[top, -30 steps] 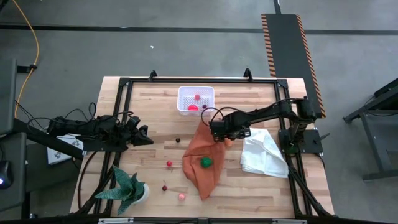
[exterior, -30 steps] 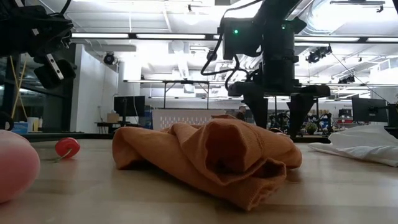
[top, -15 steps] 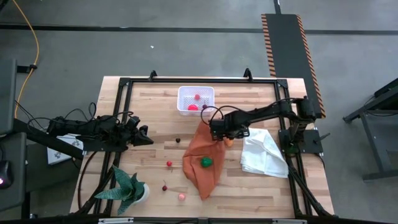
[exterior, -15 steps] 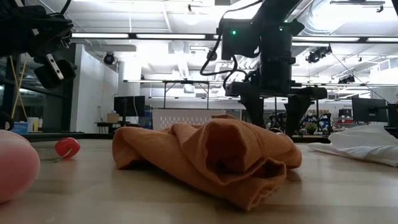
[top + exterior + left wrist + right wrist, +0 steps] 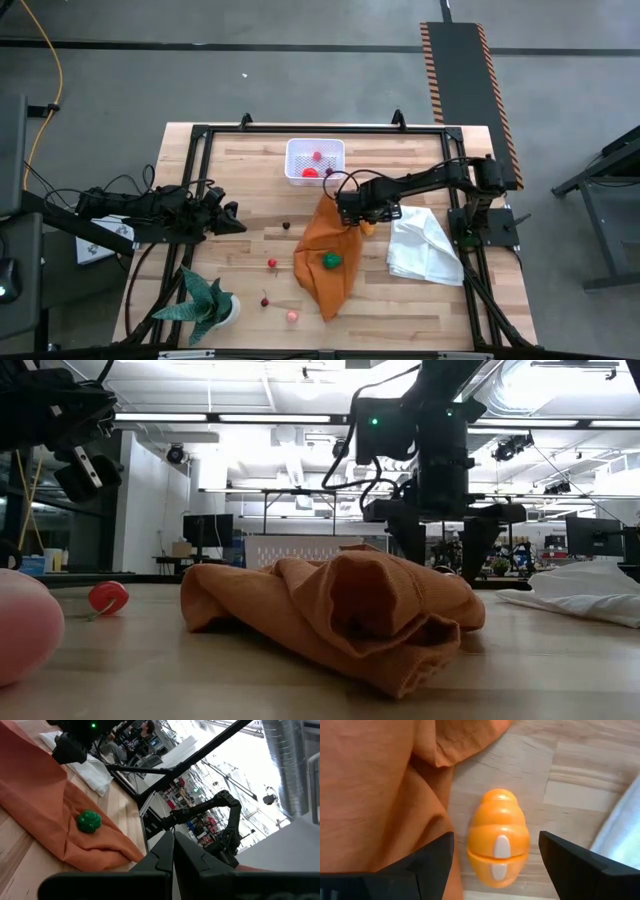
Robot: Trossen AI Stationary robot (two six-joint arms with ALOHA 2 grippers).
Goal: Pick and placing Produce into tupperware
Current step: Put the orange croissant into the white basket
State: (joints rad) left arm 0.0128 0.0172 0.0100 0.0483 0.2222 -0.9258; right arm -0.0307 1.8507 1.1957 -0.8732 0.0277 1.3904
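Near the frame's bottom edge, three small produce pieces (image 5: 272,263) lie on bare wood; one green piece (image 5: 331,260) sits on the orange cloth (image 5: 322,270). Mid-frame, right gripper (image 5: 352,212) hangs released over one orange piece (image 5: 498,837); left gripper (image 5: 236,222) stays clenched, empty. Farther up, one tupperware (image 5: 315,160) holds three pieces

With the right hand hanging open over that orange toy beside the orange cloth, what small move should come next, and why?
Probably lower the right hand straight down and close. Its fingers stand open either side of the orange toy vegetable, which lies on bare wood just off the orange cloth, not yet gripped.
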